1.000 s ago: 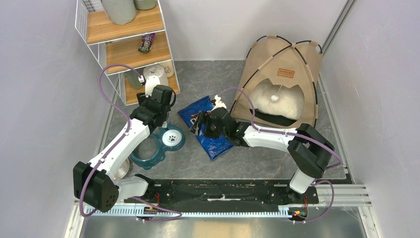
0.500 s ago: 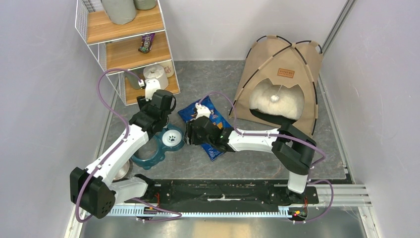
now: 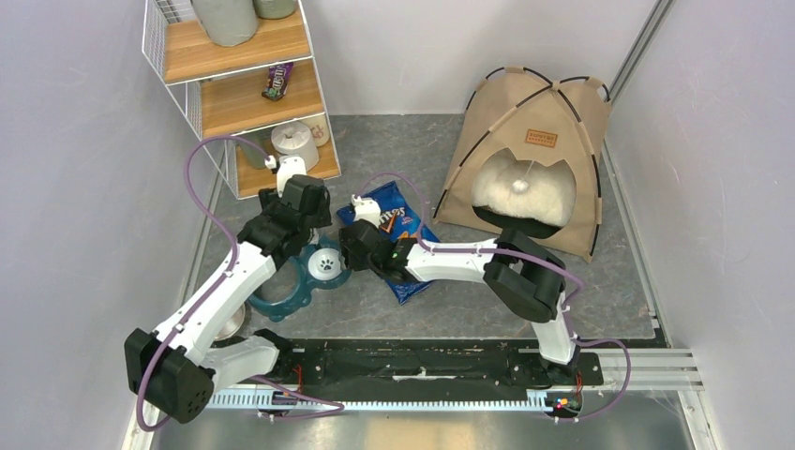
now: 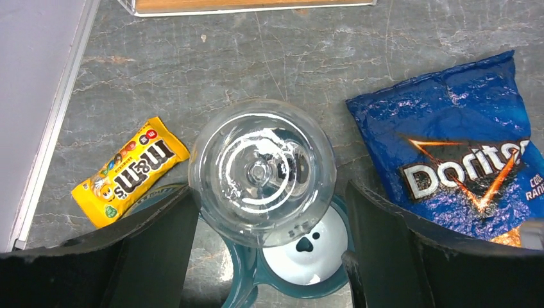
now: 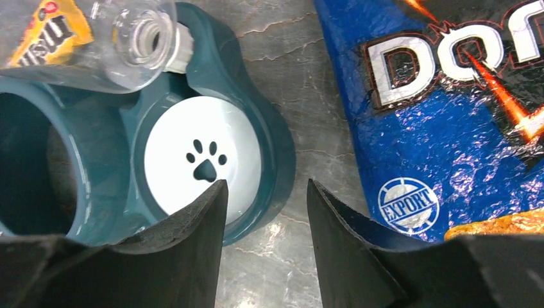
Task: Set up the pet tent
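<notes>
The tan pet tent (image 3: 536, 112) stands upright at the back right, with black poles and a brown patch label (image 3: 542, 137). A fluffy white cushion (image 3: 525, 195) lies inside and a white pom-pom (image 3: 518, 185) hangs in the opening. Both grippers are far left of it. My left gripper (image 3: 302, 225) is opening around a clear bottle (image 4: 262, 170), base-up over a teal pet feeder (image 4: 256, 282). My right gripper (image 3: 352, 246) is open and empty. It hovers low between the feeder's white paw bowl (image 5: 192, 160) and a blue Doritos bag (image 5: 449, 115).
A yellow M&M's pack (image 4: 128, 170) lies left of the feeder. A wire and wood shelf (image 3: 246, 94) stands at the back left with jars and a candy pack. Grey walls close in on both sides. A metal bowl (image 3: 232, 319) sits by the left arm.
My right arm moved a little left, from over the Doritos bag toward the feeder. My left gripper moved slightly nearer over the feeder. The tent has not moved.
</notes>
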Controlling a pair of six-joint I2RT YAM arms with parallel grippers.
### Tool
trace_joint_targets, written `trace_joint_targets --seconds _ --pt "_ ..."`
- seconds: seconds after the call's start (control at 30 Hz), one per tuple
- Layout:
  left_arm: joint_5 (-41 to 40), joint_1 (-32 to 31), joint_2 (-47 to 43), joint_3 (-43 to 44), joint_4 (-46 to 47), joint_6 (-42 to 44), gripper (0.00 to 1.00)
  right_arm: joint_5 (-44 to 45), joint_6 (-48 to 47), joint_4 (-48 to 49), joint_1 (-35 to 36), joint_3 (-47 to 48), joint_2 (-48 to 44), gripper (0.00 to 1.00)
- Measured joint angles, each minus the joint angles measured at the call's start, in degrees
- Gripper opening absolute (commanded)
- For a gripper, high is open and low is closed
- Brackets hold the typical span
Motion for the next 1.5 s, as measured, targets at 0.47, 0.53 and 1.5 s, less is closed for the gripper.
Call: trace_joint_targets --seconds 0.47,0.53,1.5 --pt "1.92 0.0 -3.8 5.77 -2.99 0.7 0.93 2.95 -0.63 -2.51 0.0 4.11 5.42 0.36" --pt "1.9 0.0 -4.33 6.84 -3.08 1.36 0.93 3.65 -0.44 -2.56 0.0 4.44 5.7 0.32" --pt "3.39 7.37 -14.73 1.49 -7.93 -0.13 0.96 12.33 5.22 -9.55 -4.44 5.14 1.57 0.62"
